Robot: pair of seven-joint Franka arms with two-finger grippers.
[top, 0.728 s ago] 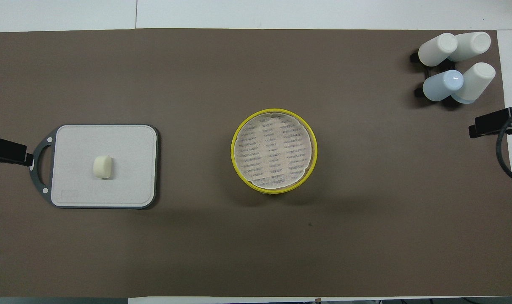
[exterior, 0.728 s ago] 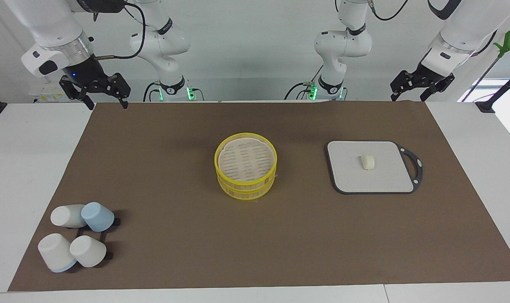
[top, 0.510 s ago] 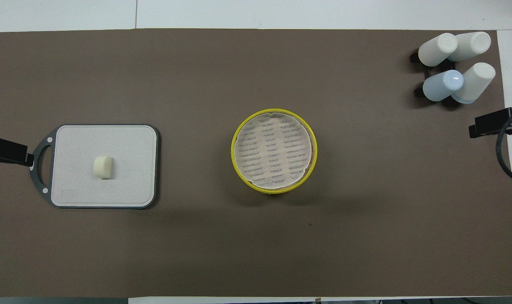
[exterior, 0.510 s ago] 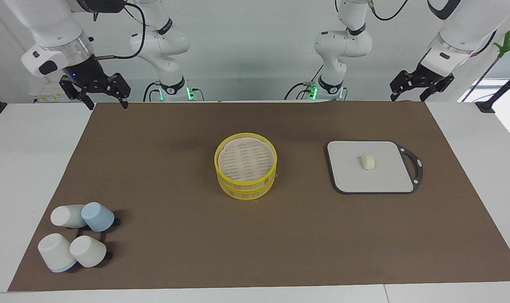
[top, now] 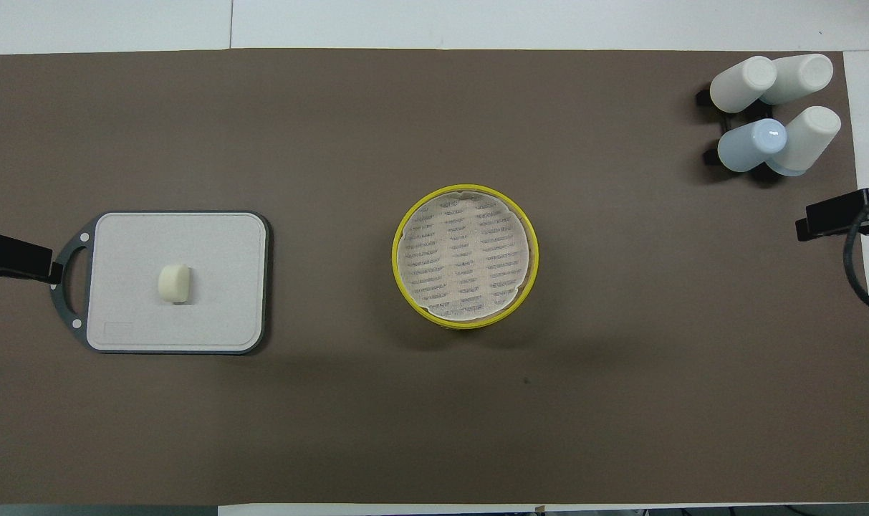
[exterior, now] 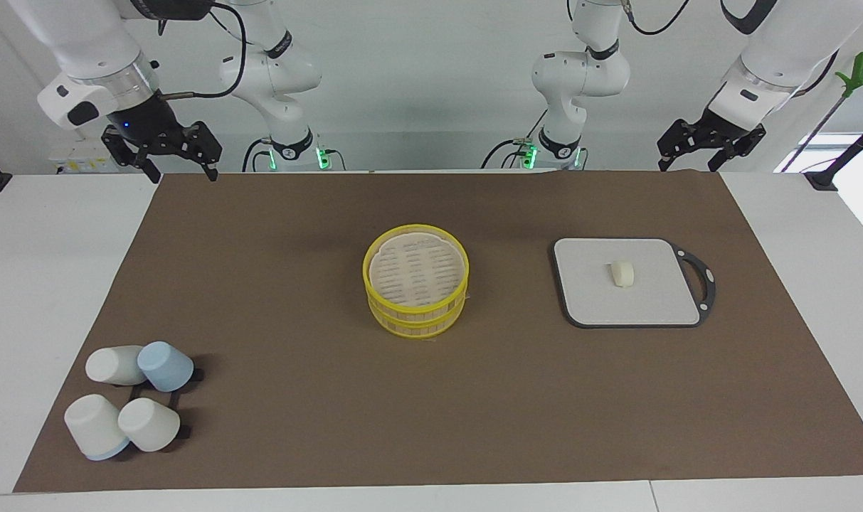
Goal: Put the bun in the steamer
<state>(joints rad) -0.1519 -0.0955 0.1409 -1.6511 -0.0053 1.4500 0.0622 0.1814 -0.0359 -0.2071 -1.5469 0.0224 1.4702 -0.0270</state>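
So nothing's grabbed yet: bun [exterior: 622, 274] sits on the board [exterior: 588, 299], near the left claw [exterior: 689, 157]; steamer [exterior: 415, 280] mid-mat. Right claw [exterior: 180, 171] waits. Both claws spread open, empty.

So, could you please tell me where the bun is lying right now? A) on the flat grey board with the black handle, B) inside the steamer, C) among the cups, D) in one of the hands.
A: the bun lies on the grey board, beside the steamer, toward the left arm's end of the table.
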